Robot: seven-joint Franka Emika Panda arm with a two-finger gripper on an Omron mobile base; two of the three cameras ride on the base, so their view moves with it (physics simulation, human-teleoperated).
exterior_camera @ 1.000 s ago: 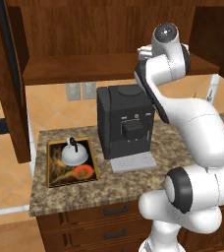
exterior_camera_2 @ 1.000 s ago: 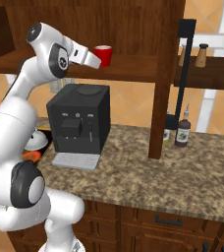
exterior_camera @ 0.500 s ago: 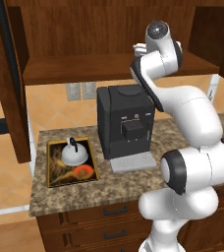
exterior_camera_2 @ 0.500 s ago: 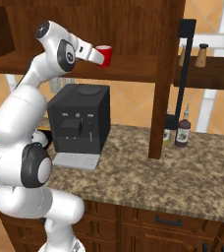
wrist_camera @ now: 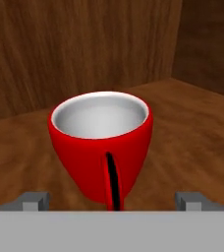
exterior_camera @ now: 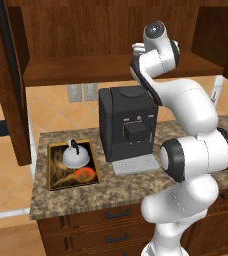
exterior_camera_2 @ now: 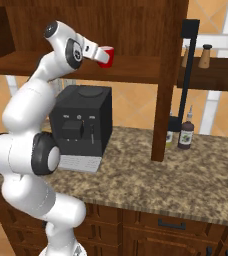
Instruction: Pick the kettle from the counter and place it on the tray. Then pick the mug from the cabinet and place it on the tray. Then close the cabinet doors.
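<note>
No readable text, label, brand or number anywhere; coffee machine [exterior_camera: 127,123] front carries no legible marking, bottles [exterior_camera_2: 186,135] at the far right show labels too small to read

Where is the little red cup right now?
The small red mug stands on the wooden cabinet shelf, above the black coffee machine, just ahead of the open tool.

On the speckled granite counter [exterior_camera: 136,185] below me lies the gold-rimmed tray [exterior_camera: 52,167] at the left end with the silver kettle [exterior_camera: 74,156] standing on it, the black coffee machine [exterior_camera: 126,125] just beside it. At the counter's far right end I see two dark bottles [exterior_camera_2: 186,135] standing close together. Higher up, the red mug [wrist_camera: 101,142] sits upright on the cabinet's wooden shelf [wrist_camera: 192,128], handle toward me.
</note>
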